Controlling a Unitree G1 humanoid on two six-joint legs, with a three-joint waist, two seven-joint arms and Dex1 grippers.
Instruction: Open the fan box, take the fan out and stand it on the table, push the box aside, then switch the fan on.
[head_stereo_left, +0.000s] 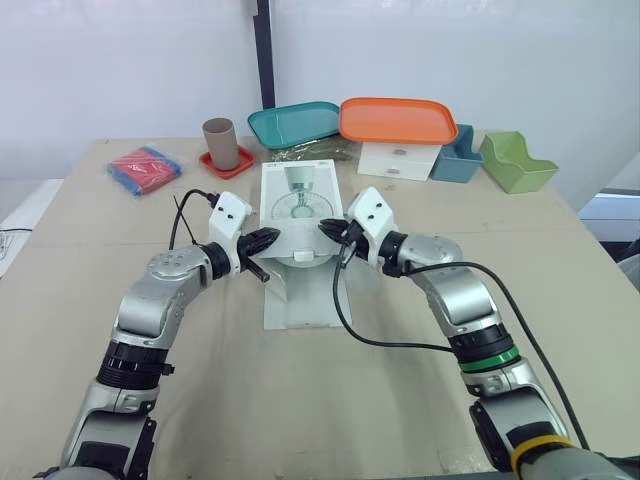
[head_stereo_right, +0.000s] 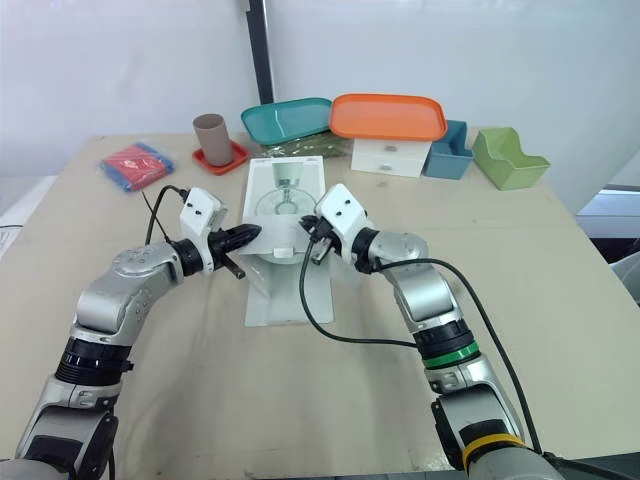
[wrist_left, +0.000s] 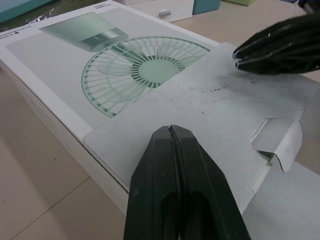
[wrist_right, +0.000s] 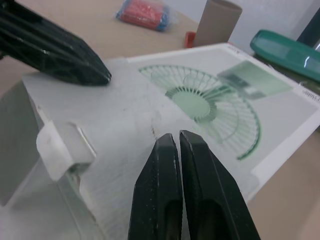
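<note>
White flap of the fan box is being touched by left gripper and right gripper, both with fingers together

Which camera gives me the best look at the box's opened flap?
Left wrist view: the flap lies folded back over the box top, its side tab visible. The right wrist view shows it too, from the other side. The head views show it from afar, between the left claw and right claw.

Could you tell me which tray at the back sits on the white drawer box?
The orange tray: it lies on the white drawer box, while the teal tray is to its left.
</note>
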